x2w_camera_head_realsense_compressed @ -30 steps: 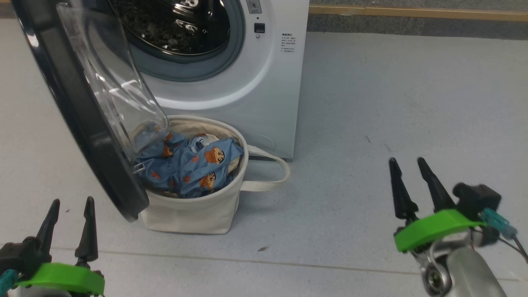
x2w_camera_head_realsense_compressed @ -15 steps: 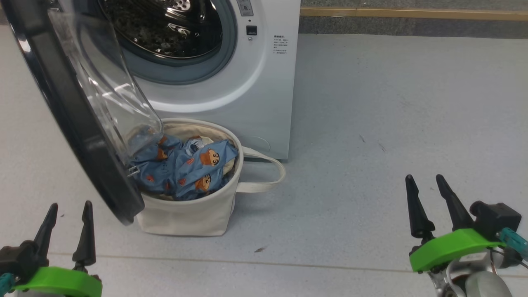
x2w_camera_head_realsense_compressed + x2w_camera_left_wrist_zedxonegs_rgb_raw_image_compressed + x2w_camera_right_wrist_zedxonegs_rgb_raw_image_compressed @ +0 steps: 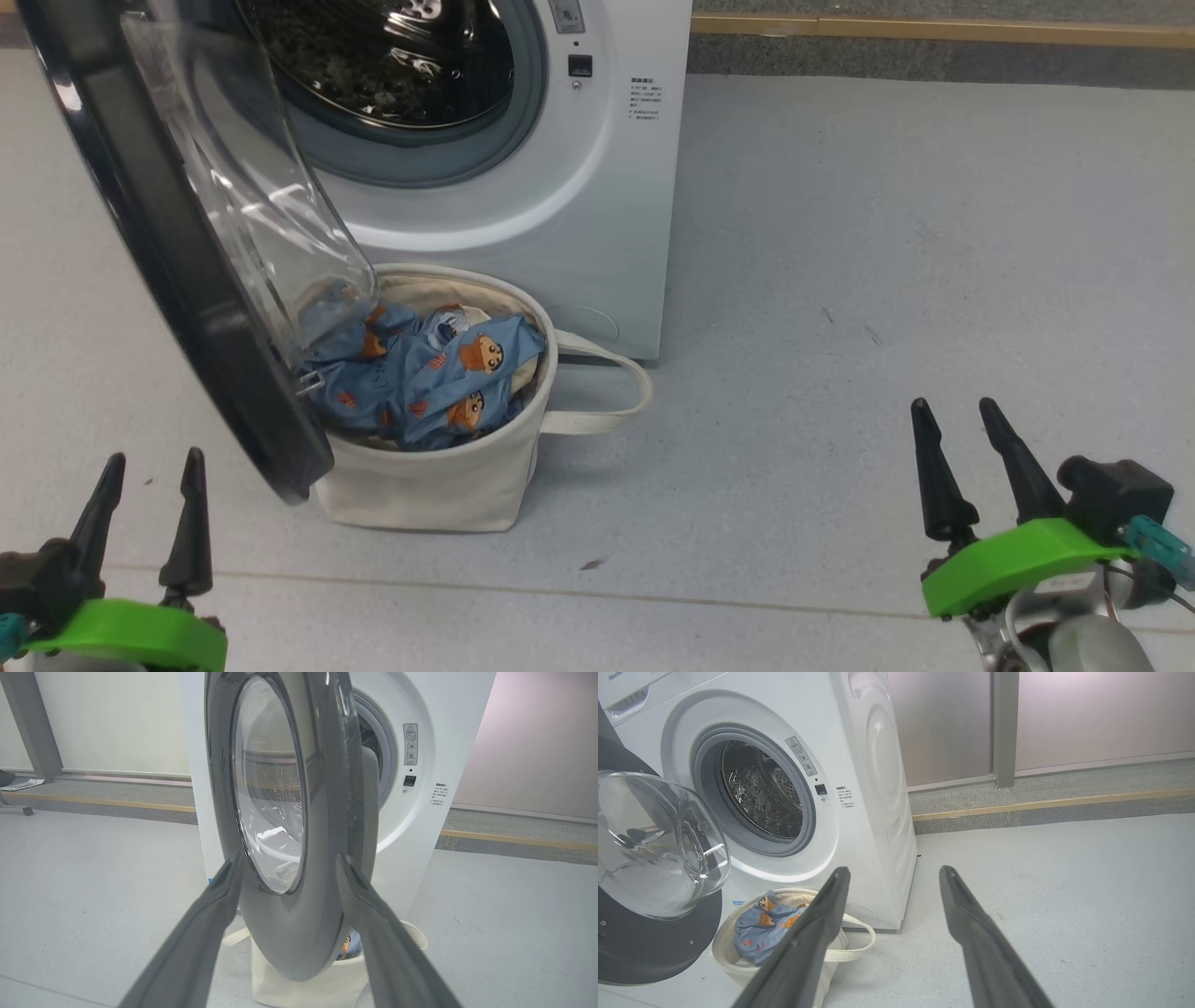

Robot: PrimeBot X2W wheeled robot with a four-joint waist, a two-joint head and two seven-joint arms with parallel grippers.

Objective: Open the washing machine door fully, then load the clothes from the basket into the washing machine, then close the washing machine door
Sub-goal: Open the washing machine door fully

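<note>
Grey floor [image 3: 887, 233] holds the washer [image 3: 597, 205]; its door [image 3: 177, 280] stands out edge-on, glass bowl [image 3: 280, 233] facing right, maybe touching the upright basket [image 3: 439, 485] of clothes [image 3: 420, 373]. Left hand [image 3: 155, 455] and right hand [image 3: 953, 402] gape empty.

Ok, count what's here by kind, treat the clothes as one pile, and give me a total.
Washer: 1
Door: 1
Basket: 1
Clothes pile: 1
Grippers: 2, left gripper and right gripper
Total: 6

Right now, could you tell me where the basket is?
In the head view the basket stands on the floor left of centre, in front of the washing machine, partly under the open washing machine door, with the clothes inside.
</note>
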